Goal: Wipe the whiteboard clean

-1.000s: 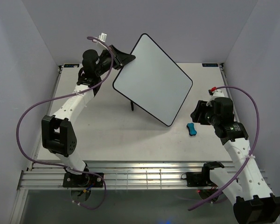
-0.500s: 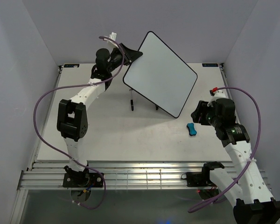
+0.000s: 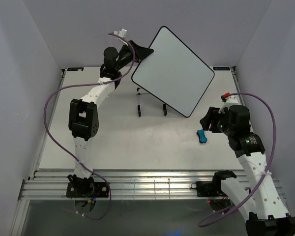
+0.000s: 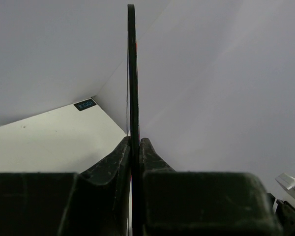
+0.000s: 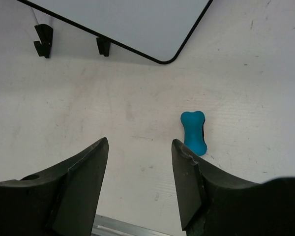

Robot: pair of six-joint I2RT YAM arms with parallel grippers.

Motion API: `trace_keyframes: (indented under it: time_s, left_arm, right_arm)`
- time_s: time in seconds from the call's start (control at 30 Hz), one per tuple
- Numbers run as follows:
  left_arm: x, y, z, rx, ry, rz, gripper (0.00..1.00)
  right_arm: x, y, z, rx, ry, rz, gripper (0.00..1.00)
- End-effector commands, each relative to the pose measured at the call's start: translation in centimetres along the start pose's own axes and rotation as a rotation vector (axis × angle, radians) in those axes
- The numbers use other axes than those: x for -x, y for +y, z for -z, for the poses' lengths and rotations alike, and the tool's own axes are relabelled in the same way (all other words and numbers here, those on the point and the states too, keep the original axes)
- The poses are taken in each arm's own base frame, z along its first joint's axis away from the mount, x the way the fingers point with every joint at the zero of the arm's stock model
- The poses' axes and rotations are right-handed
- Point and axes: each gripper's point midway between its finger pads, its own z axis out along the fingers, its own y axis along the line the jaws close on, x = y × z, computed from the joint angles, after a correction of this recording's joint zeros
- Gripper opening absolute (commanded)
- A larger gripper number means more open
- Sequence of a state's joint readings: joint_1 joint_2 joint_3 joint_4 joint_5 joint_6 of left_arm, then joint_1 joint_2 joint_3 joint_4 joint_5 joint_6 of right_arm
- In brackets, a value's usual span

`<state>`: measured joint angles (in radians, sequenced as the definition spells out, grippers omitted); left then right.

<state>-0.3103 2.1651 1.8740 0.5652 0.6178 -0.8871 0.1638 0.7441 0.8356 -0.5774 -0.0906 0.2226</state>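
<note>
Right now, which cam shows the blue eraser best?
Right wrist: the eraser lies whole and unobstructed on the table, just ahead of the open right gripper. Top external shows it small, beside that gripper. Left wrist misses it.

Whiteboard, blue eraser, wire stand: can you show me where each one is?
whiteboard (image 3: 173, 71): overhead view, middle of its white face.
blue eraser (image 5: 193, 132): right wrist view, middle of its body.
wire stand (image 3: 139, 112): overhead view, its left black foot.

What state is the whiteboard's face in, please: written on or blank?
Blank: the whiteboard shows plain white inside its black rim, with no marks visible.
</note>
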Motion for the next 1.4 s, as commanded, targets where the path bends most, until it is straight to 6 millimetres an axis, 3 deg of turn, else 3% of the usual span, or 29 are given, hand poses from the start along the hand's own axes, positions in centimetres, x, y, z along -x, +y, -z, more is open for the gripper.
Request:
trace_keyframes:
  time_s: [0.0,0.3,0.7,0.9,1.07,1.37]
  left_arm:
    - [6.6,-6.7,0.8,-0.188,-0.130,-0.202,0.00]
    - [8.2,-4.1,3.4,-0.234,-0.107,-0.299,0.00]
    - [6.9,-2.3,2.6,-0.251,-0.119,-0.370,0.00]
    - [6.7,-1.6,4.9,-0.309,-0.134,-0.393,0.00]
    - [7.1,0.3,6.8,-0.307,-0.119,-0.378,0.00]
    - [4.2,3.3,7.3,-0.295,-0.061,-0.411,0.00]
  right_arm:
    - [0.4,0.6,0.1,0.040,-0.024,0.031,0.61]
    - [0.3,1.5,0.4,0.098,-0.033,0.048,0.63]
    - [0.6,2.2,0.7,0.133,-0.052,0.059,0.63]
    - [0.6,2.5,1.0,0.150,-0.058,0.065,0.63]
    - [0.7,2.8,1.1,0.167,-0.065,0.067,0.63]
    - [1.2,3.3,1.6,0.188,-0.083,0.073,0.62]
